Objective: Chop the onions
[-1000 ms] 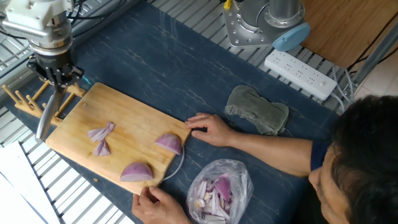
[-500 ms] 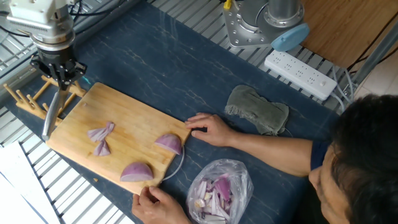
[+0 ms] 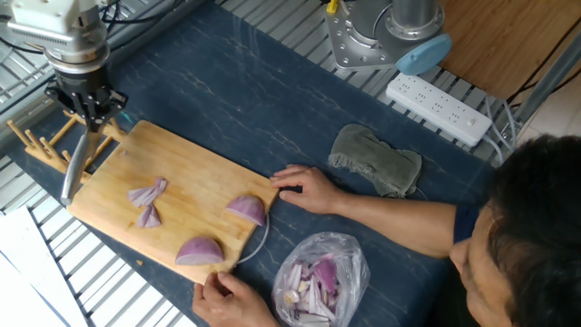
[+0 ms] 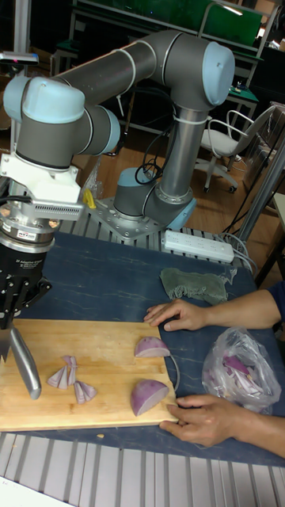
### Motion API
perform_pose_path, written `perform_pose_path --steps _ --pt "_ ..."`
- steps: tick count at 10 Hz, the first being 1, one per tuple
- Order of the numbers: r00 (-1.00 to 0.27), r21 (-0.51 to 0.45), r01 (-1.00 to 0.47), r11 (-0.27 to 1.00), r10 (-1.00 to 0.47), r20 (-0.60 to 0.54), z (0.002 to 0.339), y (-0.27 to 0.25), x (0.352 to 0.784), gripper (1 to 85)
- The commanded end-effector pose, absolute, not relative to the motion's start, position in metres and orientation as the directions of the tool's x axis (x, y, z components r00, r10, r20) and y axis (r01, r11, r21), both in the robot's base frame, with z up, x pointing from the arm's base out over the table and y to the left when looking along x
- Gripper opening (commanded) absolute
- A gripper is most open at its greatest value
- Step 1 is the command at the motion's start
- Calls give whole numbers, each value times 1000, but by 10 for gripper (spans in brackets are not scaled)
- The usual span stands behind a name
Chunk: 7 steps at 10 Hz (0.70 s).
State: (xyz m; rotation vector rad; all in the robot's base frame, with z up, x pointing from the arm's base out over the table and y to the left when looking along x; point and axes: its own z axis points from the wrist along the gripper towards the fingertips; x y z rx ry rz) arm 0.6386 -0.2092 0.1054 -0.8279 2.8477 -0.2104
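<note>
Two red onion wedges (image 3: 246, 209) (image 3: 200, 251) lie near the right end of the wooden cutting board (image 3: 182, 163). Thin onion slivers (image 3: 148, 193) lie in the board's middle. The tall fixed view shows the same wedges (image 4: 152, 346) (image 4: 150, 394) and slivers (image 4: 67, 374) on the board (image 4: 111, 348). My gripper (image 3: 88, 118) (image 4: 9, 317) hovers over the board's left end, shut on a knife (image 3: 73, 173) (image 4: 25, 363). The blade hangs down, left of the slivers and apart from them.
A person's hands (image 3: 304, 189) (image 3: 222, 295) hold the board's right end. A clear bag of onion scraps (image 3: 320, 277) lies at the front right. Behind are a grey cloth (image 3: 375, 159) and a power strip (image 3: 438, 107). A wooden rack (image 3: 36, 145) stands at the left.
My gripper and the knife have shifted slightly to the right along the board's left end. The onions and the hands have stayed put.
</note>
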Motion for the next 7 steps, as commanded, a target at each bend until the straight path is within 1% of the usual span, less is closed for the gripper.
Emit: perform_pose_path --steps 1,2,3,4,5,7 --pt "-858 -171 -466 868 -491 -151 108 -207 643 10" --pt "-869 -194 -445 874 -474 -144 109 -214 643 10" --pt "-893 -173 -402 899 -426 -142 107 -213 639 10" --pt "-906 -190 -376 907 -403 -132 108 -219 638 10" --pt "-906 -187 -378 907 -404 -128 108 -219 637 10" --pt "-897 -146 -405 903 -423 -130 106 -208 633 10"
